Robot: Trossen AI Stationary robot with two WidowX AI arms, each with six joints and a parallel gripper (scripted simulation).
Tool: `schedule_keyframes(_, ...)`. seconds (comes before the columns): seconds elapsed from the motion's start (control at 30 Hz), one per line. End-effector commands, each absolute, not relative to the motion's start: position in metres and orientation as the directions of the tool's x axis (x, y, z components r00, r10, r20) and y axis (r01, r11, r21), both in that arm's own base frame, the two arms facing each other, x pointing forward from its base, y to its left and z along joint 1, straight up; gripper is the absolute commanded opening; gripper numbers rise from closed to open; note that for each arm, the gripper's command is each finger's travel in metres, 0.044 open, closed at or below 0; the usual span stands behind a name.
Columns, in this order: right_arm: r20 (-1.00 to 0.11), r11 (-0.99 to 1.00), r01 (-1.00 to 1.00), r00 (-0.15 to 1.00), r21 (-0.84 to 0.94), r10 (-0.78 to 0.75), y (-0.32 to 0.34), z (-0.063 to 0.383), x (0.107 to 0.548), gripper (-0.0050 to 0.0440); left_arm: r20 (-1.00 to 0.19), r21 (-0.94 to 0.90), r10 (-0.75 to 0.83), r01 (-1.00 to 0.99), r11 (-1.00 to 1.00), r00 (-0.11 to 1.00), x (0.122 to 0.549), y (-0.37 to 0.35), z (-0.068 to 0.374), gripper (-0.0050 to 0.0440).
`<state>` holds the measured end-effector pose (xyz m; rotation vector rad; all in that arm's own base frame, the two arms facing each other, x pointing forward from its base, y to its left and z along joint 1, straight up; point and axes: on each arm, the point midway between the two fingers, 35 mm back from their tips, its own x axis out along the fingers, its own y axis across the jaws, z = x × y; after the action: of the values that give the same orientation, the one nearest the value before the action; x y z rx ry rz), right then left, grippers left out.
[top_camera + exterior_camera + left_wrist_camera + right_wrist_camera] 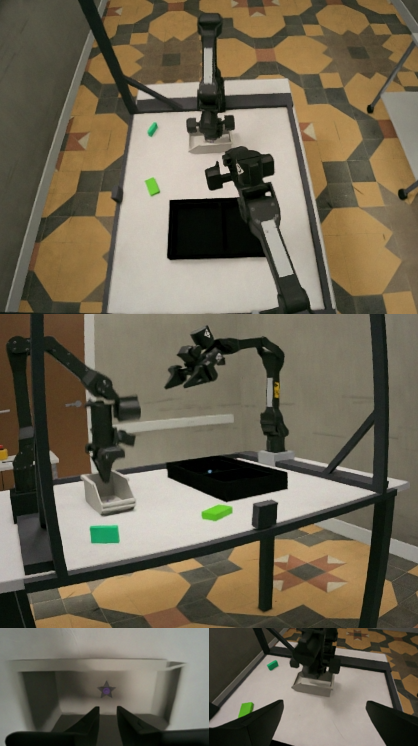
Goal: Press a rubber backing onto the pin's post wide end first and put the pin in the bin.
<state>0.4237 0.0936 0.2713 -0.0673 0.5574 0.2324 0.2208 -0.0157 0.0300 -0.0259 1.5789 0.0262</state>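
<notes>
A grey star-shaped pin (pixel 102 688) lies in the light grey bin (pixel 210 149) (pixel 119 507) (pixel 86 665) (pixel 312 689), with a purple backing (pixel 106 690) at its centre, facing up. How far the backing sits down the post cannot be told. My left gripper (pixel 106 479) (pixel 107 709) points down over the bin; its fingertips stand a little apart with nothing between them, clear of the pin in the left wrist view. My right gripper (pixel 176 386) (pixel 324 704) is wide open and empty, high above the table.
A black divided tray (pixel 171 230) (pixel 200 484) stands on the table, with a small bluish thing (pixel 210 471) in it. A bright green block (pixel 152 186) (pixel 217 512) (pixel 246 709) and a teal block (pixel 152 129) (pixel 104 534) (pixel 272 665) lie near one table edge. Dark frame posts rise at the table's edge.
</notes>
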Motion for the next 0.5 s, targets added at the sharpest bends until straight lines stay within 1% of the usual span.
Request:
schedule_keyframes(0.0, -0.511, 0.972, -0.237, 0.835, -0.001, 0.203, 0.094, 0.281, 0.423, 0.044, -0.999, -0.004, -0.002, -0.036, 0.999, 0.039, 0.229, -0.016, 0.074, 0.009)
schedule_keyframes(0.03, -0.511, 0.972, -0.237, 0.835, -0.001, 0.203, 0.094, 0.281, 0.423, 0.044, -0.999, -0.004, -0.002, -0.036, 0.999, 0.039, 0.229, -0.016, 0.074, 0.0114)
schedule_keyframes(0.1, -0.511, 0.972, -0.237, 0.835, -0.001, 0.203, 0.094, 0.281, 0.423, 0.044, -0.999, -0.004, -0.002, -0.036, 0.999, 0.039, 0.229, -0.016, 0.074, 0.0114)
schedule_keyframes(0.17, -0.511, 0.972, -0.237, 0.835, -0.001, 0.203, 0.094, 0.281, 0.423, 0.044, -1.0, -0.003, -0.002, -0.035, 0.999, 0.028, 0.224, -0.017, 0.073, 0.0162)
schedule_keyframes(0.27, -0.511, 0.972, -0.237, 0.835, -0.001, 0.203, 0.094, 0.281, 0.423, 0.044, -0.999, 0.0, 0.001, -0.024, 1.0, 0.043, 0.217, -0.018, 0.073, 0.0234)
schedule_keyframes(0.47, -0.511, 0.972, -0.237, 0.835, -0.001, 0.203, 0.094, 0.281, 0.423, 0.044, -0.984, -0.001, -0.005, 0.021, 1.0, 0.181, 0.205, -0.02, 0.079, 0.0378)
